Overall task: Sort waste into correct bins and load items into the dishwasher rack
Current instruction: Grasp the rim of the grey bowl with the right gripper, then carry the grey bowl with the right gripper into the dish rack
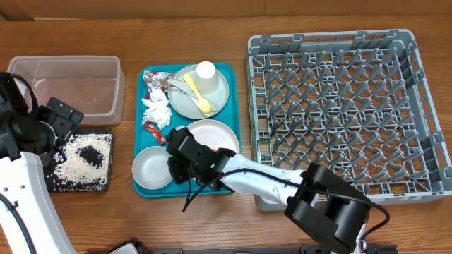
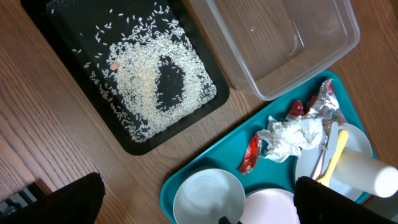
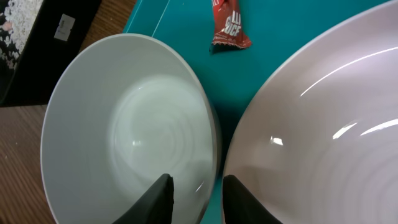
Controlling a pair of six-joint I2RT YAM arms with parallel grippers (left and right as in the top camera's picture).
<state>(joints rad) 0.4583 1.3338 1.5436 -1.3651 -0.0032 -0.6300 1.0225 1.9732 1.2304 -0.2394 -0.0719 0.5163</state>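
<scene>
Right wrist: right claw (image 3: 198, 186) parted astride white bowl (image 3: 118, 130) rim, crowding pinkish plate (image 3: 323, 124).

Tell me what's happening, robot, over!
Left gripper open, empty. Right gripper open, fingers astride the bowl rim, not closed yet. Plate close beside that rim, crowding one finger.

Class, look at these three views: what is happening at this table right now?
The right gripper is open over the teal tray, its fingers straddling the rim of the white bowl, beside the pale plate. The left gripper hangs open near the black tray, which holds the rice. The napkin, foil wrapper and red packet lie on the teal tray. The clear tub and dishwasher rack are empty.
</scene>
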